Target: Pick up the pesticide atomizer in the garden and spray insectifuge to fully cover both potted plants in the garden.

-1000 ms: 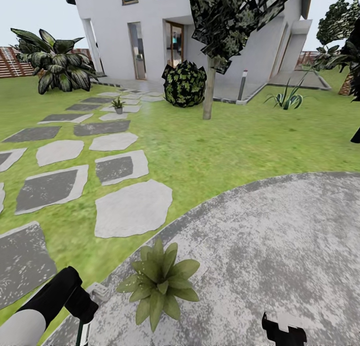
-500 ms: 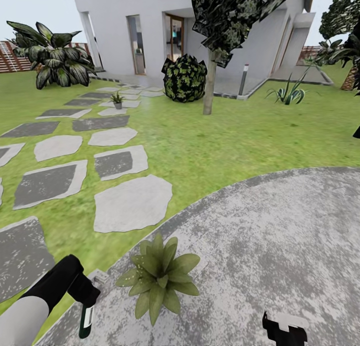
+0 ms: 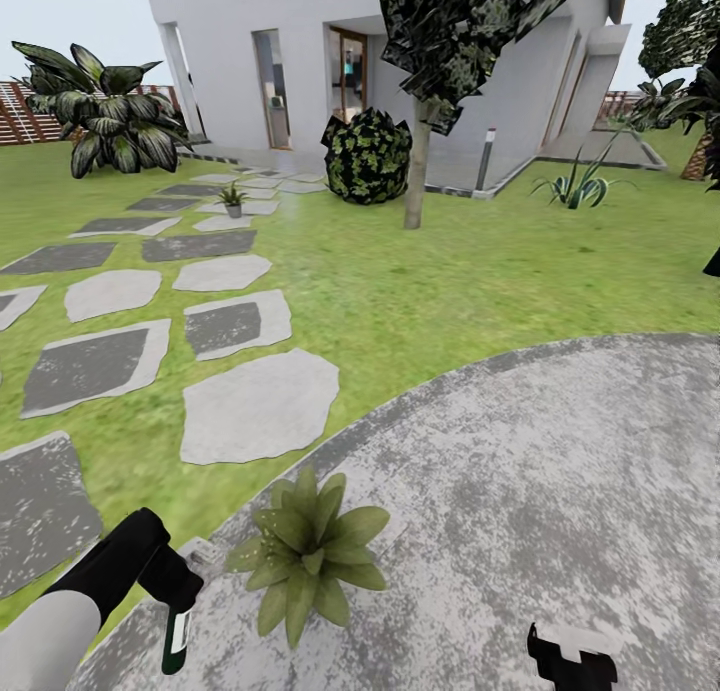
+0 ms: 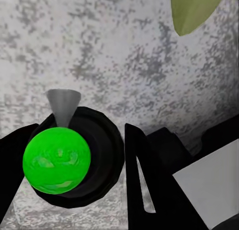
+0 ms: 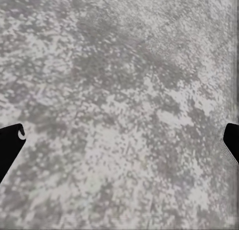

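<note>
Over the round paved patch (image 3: pixel 560 491), left gripper (image 3: pixel 172 591) clamped on the pesticide atomizer (image 3: pixel 177 636), nozzle seemingly toward the near potted plant (image 3: pixel 305 551) just beside it, right gripper (image 5: pixel 119 140) spread wide, holding nothing, second potted plant (image 3: pixel 233 198) far beyond.

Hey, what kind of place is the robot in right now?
A house's front garden: a green lawn crossed by grey stepping stones, a round paved patch, and a white house behind.

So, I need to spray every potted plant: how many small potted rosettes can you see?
2: one potted plant on the round paved patch beside the left gripper; another far off on the stepping stones.
</note>
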Controlling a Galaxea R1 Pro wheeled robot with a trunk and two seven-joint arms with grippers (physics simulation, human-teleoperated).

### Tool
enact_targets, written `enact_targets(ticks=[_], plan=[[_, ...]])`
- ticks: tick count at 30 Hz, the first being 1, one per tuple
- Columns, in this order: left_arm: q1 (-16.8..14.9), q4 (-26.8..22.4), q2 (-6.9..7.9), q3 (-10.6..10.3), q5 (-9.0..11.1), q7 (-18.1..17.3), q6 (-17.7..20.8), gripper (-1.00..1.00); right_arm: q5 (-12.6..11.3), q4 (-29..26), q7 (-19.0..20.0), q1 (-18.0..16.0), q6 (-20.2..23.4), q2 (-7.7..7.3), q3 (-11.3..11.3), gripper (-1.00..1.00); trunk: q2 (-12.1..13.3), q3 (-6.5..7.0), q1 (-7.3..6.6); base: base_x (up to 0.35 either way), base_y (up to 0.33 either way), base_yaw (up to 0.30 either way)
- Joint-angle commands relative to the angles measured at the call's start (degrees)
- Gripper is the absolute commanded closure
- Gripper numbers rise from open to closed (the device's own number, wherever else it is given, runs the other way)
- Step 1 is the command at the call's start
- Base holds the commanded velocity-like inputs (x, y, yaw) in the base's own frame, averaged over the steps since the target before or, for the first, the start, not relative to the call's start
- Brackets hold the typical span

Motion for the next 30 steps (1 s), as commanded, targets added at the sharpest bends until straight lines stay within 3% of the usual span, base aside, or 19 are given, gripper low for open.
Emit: enact_targets(ticks=[1, 16, 25, 30], plan=[[0.01, -0.12, 0.02, -0.17, -0.41, -0.47, 0.27, 1.00, 0.58, 0.12, -0.23, -0.06, -0.19, 0.02, -0.37, -1.00, -0.02, -0.05, -0.01, 0.000, -0.268, 0.000], [-0.15, -0.12, 0.28, 0.10, -0.41, -0.47, 1.00, 1.00, 0.57, 0.19, -0.24, -0.06, -0.19, 0.34, -0.36, -1.00, -0.02, -0.05, -0.01, -0.116, -0.240, 0.006], [-0.18, -0.14, 0.27, 0.09, -0.41, -0.44, 1.76, 1.00, 0.57, 0.21, -0.24, -0.06, -0.19, 0.38, -0.36, -1.00, -0.02, -0.05, -0.01, -0.047, -0.263, 0.246], [-0.20, -0.12, 0.44, 0.16, -0.41, -0.26, 1.76, 1.00, 0.57, 0.21, -0.24, -0.06, -0.19, 0.52, -0.36, -1.00, -0.02, -0.05, -0.01, -0.217, -0.208, 0.074]])
